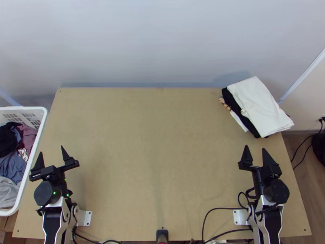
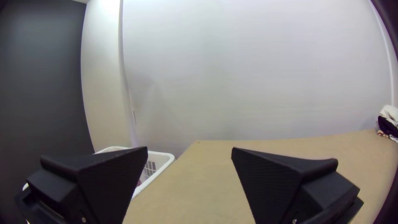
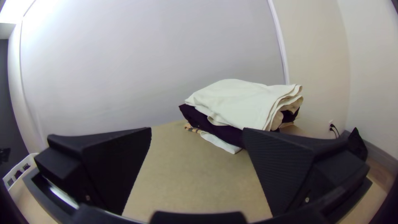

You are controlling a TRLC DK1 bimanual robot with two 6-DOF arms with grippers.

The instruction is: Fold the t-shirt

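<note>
White-topped pile [image 1: 260, 106] sits at table's [image 1: 154, 142] far R corner, prob. to free workspace; L gripper [image 1: 50, 149] & R gripper [image 1: 254, 147] w/ fingers apart.

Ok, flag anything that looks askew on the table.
The cloth stack at the far right corner sits skewed: its layers don't line up, and the white top layer seems to overhang the table.

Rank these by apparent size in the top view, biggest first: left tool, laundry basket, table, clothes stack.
1. Table
2. Laundry basket, even cut off by the view's edge
3. Clothes stack
4. Left tool
</note>
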